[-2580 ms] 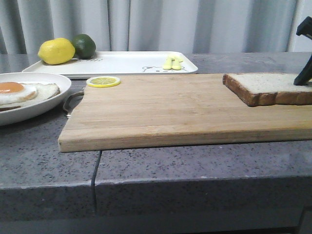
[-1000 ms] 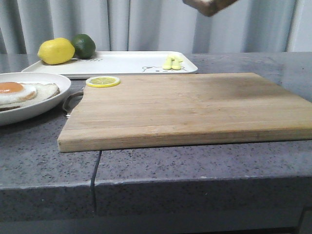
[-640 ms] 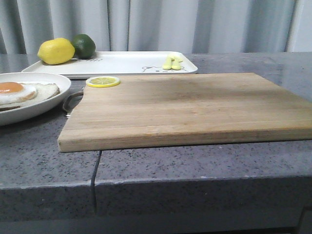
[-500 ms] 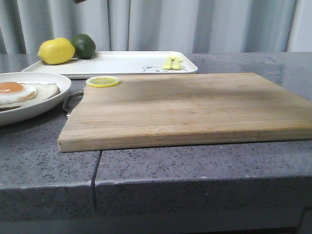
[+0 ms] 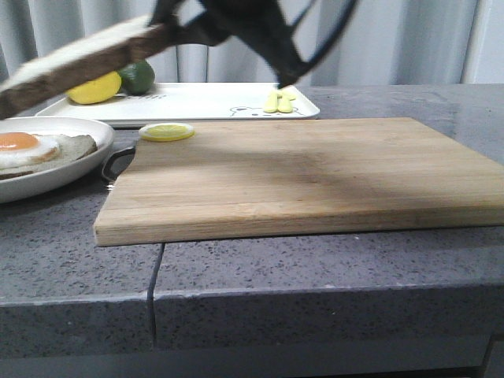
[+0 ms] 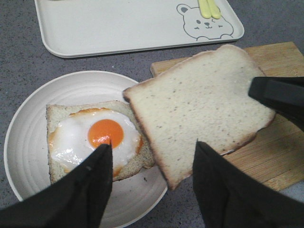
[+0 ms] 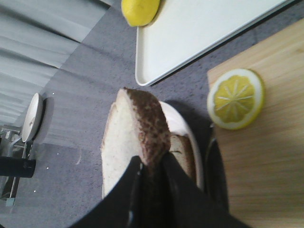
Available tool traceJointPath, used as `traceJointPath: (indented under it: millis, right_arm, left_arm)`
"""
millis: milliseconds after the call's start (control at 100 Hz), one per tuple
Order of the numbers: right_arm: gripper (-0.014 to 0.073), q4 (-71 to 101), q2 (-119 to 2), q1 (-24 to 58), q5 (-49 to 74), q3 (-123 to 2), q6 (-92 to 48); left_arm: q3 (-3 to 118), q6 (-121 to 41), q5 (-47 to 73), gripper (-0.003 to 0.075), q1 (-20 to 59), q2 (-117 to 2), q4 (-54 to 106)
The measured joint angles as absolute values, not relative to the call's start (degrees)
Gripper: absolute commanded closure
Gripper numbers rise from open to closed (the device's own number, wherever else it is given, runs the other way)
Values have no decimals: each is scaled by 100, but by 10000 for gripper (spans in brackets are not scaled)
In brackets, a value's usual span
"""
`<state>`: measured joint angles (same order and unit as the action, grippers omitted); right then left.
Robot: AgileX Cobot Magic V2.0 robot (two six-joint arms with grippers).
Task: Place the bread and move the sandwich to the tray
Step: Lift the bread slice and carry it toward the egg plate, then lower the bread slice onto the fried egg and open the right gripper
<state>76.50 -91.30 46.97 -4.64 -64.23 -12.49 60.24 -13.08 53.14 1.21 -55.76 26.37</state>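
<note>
Bread [image 5: 79, 63]: we hold it up in the air, tilted, above the plate [image 6: 28, 118].
Right gripper [image 7: 149, 190]: squeezed tight on the bread's crust.
Left gripper [image 6: 149, 185]: fingers wide apart, holding nothing.
Egg [image 6: 102, 135]: on a bread slice in the plate.
Tray [image 6: 118, 28]: behind the plate.

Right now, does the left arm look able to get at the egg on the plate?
Probably not cleanly: the left gripper is open above it, but the bread held by the right gripper hangs over the egg's edge.

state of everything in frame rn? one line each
bread: held in the air, tilted, near the plate
right gripper: shut on bread crust
left gripper: open, empty
sandwich: open-faced, egg on top, on plate
tray: holds no bread
cutting board: only a lemon slice
</note>
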Motion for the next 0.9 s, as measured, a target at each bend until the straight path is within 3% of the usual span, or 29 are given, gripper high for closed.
traceJointPath:
  millis: [300,900]
  right_arm:
    - [655,7934,-10009,4962,-552,-7381,-1249]
    - [655,8448,-10677,5326,-1044,-7691,-1249]
  left_arm:
    - [6024,-1318,5314,363,121,-5576,2637]
    - [6024,-1318,5314,363,121,-5576,2637]
